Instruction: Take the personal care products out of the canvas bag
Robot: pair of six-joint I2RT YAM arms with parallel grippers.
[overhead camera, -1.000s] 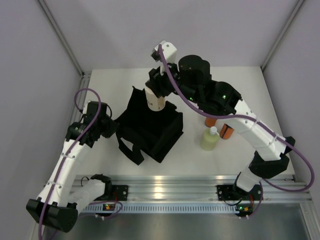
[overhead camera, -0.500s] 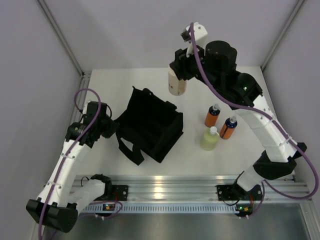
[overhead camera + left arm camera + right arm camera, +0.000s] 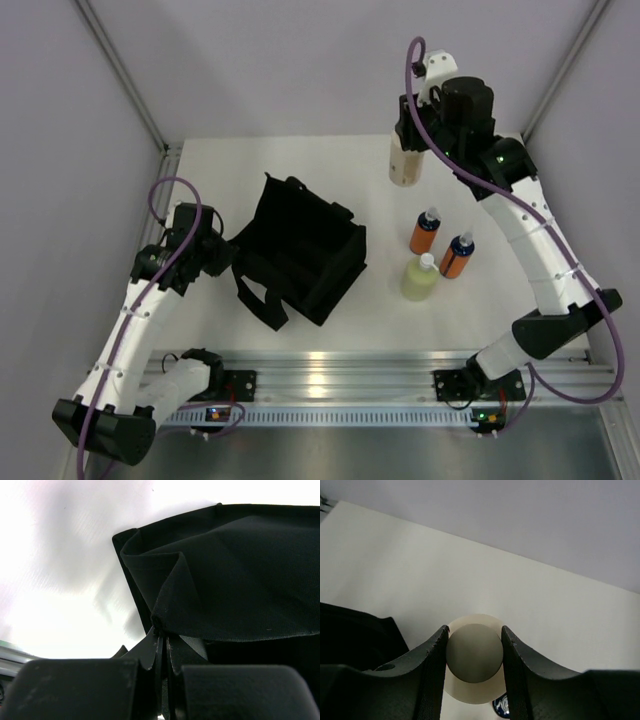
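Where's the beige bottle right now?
Top view: the beige bottle is gripped by its cap in the right end effector, over the far side of the table, beyond the two orange bottles and right of the canvas bag.

The canvas bag lies on the table, left of centre. To its right, the first bottle and second bottle stand side by side. The third bottle is just nearer, and the fourth bottle is held farther back.

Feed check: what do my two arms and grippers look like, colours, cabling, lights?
The left arm and right arm share white tube links and black joint housings. A purple cable runs along each. The fingers are matte black and curved. No light glows on the right arm's upper joint.
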